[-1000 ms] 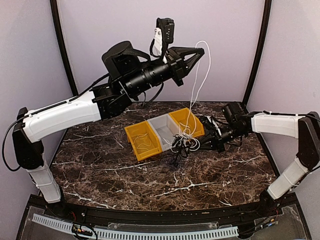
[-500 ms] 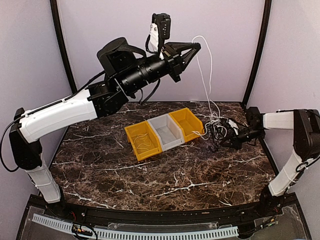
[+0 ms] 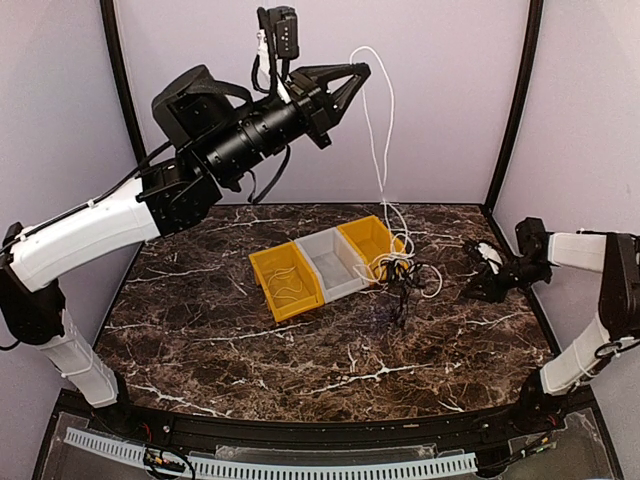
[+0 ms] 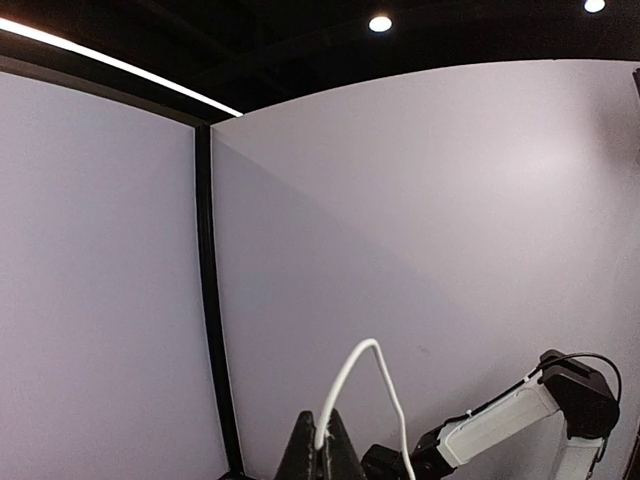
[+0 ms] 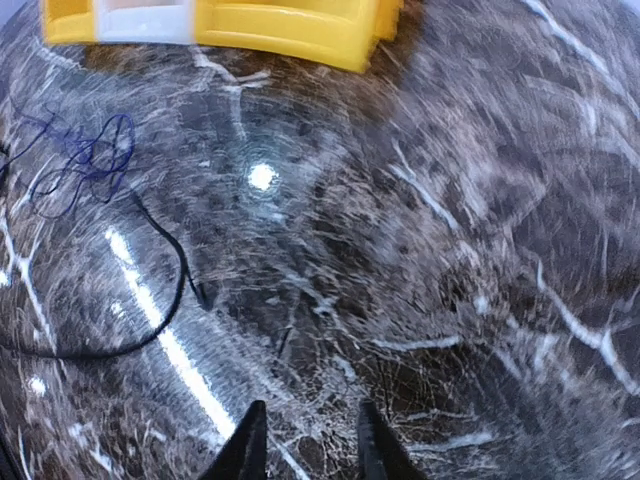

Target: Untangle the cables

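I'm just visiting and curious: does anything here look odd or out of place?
Yes. A thin white cable is strung through the air, from the raised left gripper down to a knot of thin black cables beside the rightmost yellow plastic bin.

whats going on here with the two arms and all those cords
The left claw, raised high above the marble table, is shut on the white cable. That cable hangs down in a long loop to a knot with the black cables, next to the right-hand yellow bin. The right claw sits low at the table's right side, open and holding nothing, apart from the knot. The cables are not yet separated.
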`<state>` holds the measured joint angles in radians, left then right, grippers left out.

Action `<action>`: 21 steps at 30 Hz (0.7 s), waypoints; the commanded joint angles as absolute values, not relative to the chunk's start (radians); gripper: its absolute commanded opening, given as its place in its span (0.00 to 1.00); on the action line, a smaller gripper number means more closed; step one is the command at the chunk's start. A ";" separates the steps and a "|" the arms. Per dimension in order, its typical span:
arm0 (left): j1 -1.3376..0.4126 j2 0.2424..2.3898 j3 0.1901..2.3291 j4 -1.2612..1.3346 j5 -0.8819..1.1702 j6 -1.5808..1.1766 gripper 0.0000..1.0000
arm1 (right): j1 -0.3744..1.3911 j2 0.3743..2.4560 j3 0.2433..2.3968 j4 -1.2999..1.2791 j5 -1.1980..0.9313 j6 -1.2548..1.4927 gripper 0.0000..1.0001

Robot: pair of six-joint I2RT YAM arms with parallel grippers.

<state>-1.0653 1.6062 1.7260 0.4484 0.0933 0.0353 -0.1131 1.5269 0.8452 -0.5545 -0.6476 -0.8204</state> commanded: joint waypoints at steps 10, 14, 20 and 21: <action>-1.071 1.621 1.382 0.570 -0.062 -0.224 0.00 | 0.246 1.176 0.804 -0.597 -0.752 -0.871 0.64; -1.071 1.603 1.328 0.548 -0.154 -0.217 0.00 | 0.394 1.263 0.842 -0.527 -0.734 -0.810 0.65; -1.071 1.540 1.217 0.499 -0.402 -0.267 0.00 | 0.625 1.420 0.900 -0.384 -0.638 -0.761 0.70; -1.071 1.518 1.204 0.496 -0.460 -0.284 0.00 | 0.656 1.451 0.914 -0.356 -0.622 -0.751 0.70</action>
